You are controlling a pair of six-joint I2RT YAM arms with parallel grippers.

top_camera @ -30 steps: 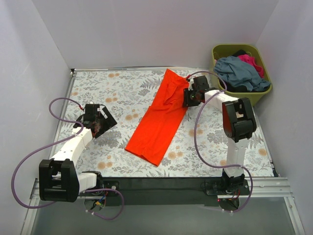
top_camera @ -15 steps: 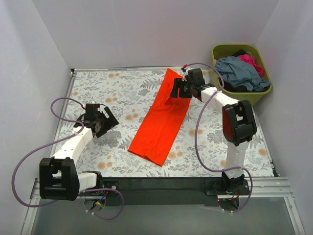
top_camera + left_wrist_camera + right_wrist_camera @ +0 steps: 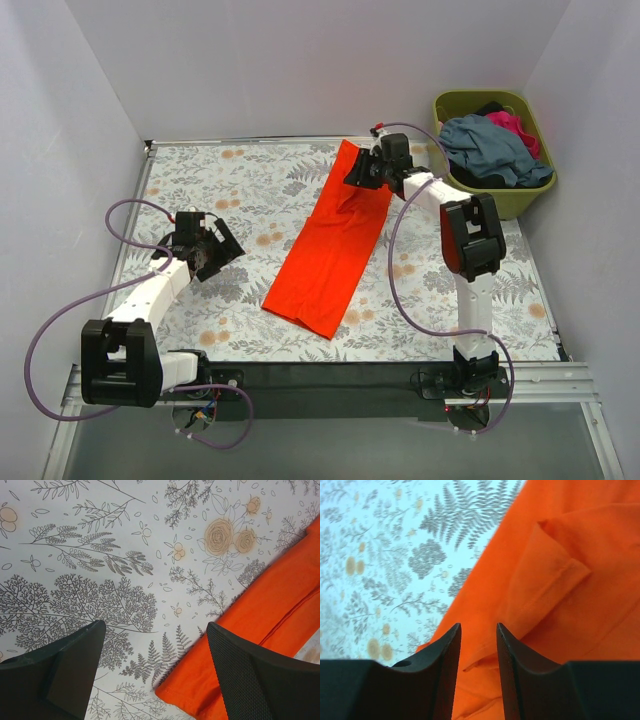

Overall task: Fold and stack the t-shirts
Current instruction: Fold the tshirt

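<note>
Hovering my right end effector (image 3: 478, 630) over the far end of the orange-red t-shirt (image 3: 330, 245), I am holding its fingers only a narrow gap apart, with nothing visibly pinched between them. My left end effector (image 3: 155, 630) is hanging wide open and empty above the counter (image 3: 230, 190), beside the shirt's near corner. The shirt is lying as a long folded strip, slanting across the counter's middle. A folded-in sleeve (image 3: 555, 565) is lying just ahead of my right fingers. I am judging that a shallow pinch here risks catching only the top layer, so that lifting would be unfolding the strip. With nothing pinning the near end, the strip could also be sliding or skewing.
</note>
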